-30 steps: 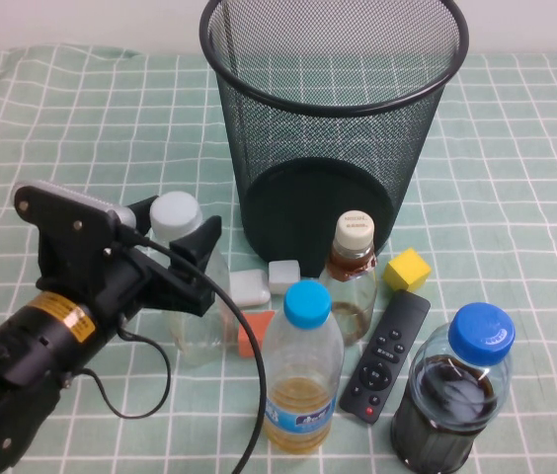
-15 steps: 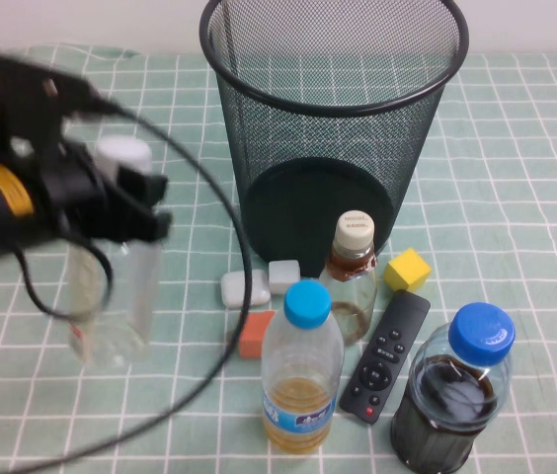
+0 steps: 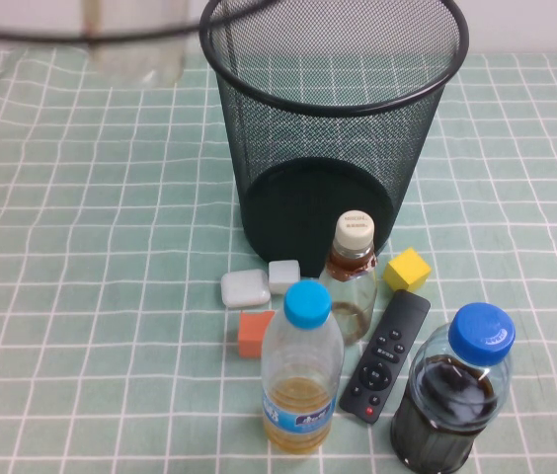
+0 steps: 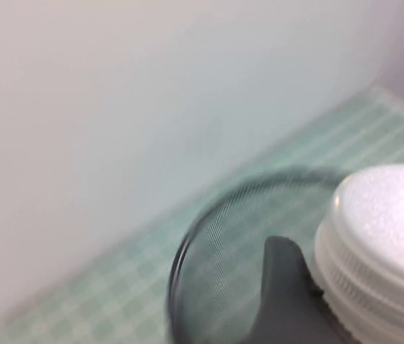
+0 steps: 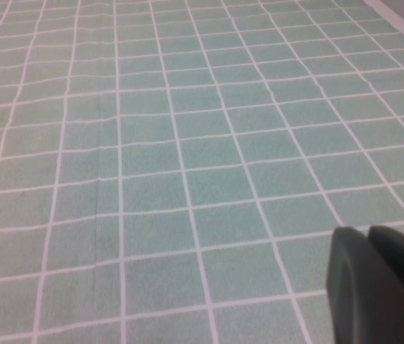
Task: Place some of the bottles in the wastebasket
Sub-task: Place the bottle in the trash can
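The clear bottle with the white cap is in my left gripper, which is shut on its neck; one dark finger shows beside the cap. In the high view only the bottle's blurred lower body shows at the top edge, left of the black mesh wastebasket, and the gripper itself is above the picture. The wastebasket's rim shows below in the left wrist view. The smaller bottle with the cream cap stands in front of the wastebasket. My right gripper is shut and empty over the green checked cloth.
In front stand a blue-capped bottle of yellow liquid and a squat blue-capped bottle of dark liquid. A black remote, a yellow cube, an orange block and two white blocks lie between them.
My left arm has lifted the white-capped bottle off the cloth, up and toward the far left, out of most of the high view.
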